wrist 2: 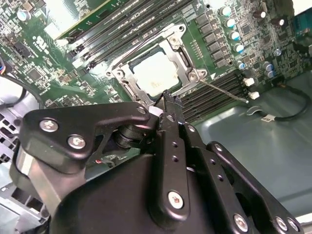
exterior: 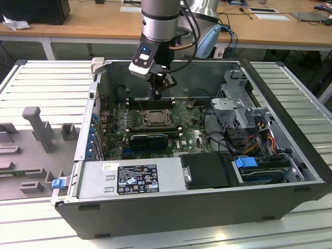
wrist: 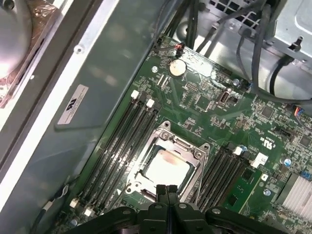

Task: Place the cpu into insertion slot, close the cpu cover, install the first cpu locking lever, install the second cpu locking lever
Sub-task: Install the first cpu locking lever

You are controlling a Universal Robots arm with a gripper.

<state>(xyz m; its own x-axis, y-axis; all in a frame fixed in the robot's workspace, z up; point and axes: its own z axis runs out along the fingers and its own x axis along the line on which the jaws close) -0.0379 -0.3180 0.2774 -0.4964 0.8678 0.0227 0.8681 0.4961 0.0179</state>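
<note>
So the gripper (exterior: 163, 87) is hanging down inside the open computer case (exterior: 171, 220), right over the green motherboard (wrist: 214, 105). In both wrist views its two fingertips (wrist: 162, 192) are pressed flat together with nothing pinched between them, so it's about as narrow as it gets. The cpu (wrist: 165, 168) is just past those tips and a little below, sitting in the insertion slot (exterior: 154, 118) with its pale face up. The cpu cover (wrist 2: 184, 68) looks to be lying flat around it, with the chip showing through the cut-out. In the second wrist view a thin metal locking lever (wrist 2: 224, 90) sticks out from a corner of the socket, across the long black memory slots (wrist: 122, 146), off to one side of the gripper. The tips hover above the board with a clear gap to the socket, so they're not actually touching anything there.
</note>
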